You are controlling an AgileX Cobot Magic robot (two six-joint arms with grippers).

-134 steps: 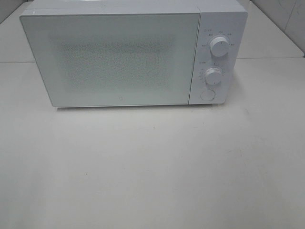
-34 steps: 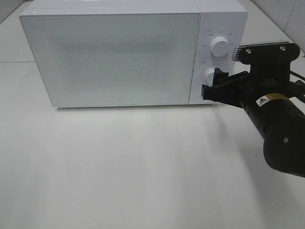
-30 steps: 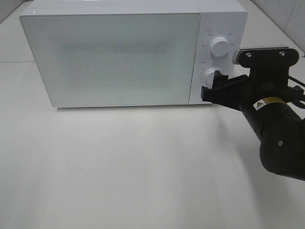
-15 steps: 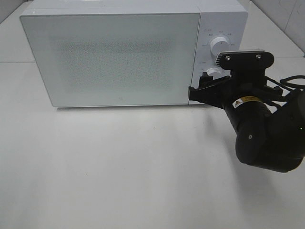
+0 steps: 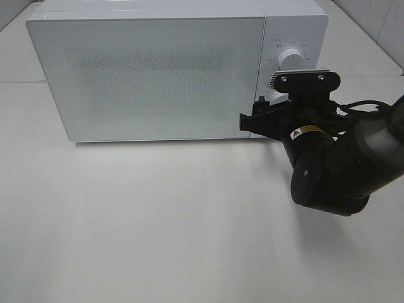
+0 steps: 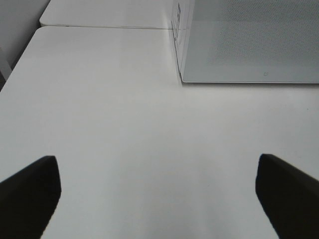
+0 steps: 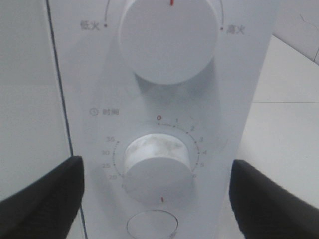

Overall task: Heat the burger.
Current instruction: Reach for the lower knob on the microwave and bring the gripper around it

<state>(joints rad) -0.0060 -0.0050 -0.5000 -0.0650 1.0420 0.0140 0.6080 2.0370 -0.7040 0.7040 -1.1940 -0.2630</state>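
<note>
The burger is out of view. The white microwave (image 5: 158,76) stands at the back of the table with its door shut; it also shows in the left wrist view (image 6: 249,40). My right gripper (image 5: 254,120) is open at the control panel, level with the panel's lower part. In the right wrist view the right gripper (image 7: 157,199) has a finger (image 7: 40,199) on each side of the timer knob (image 7: 158,162), apart from it. The power knob (image 7: 169,40) is above, a round button (image 7: 152,224) below. My left gripper (image 6: 159,199) is open and empty over bare table.
The white table (image 5: 158,221) stretches in front of the microwave. The right arm's black body (image 5: 334,164) hangs over the table's right part. A second white surface (image 6: 99,12) lies behind and left of the microwave.
The right arm came into view from the right, then moved left and closer to the control panel. The microwave door stays shut.
</note>
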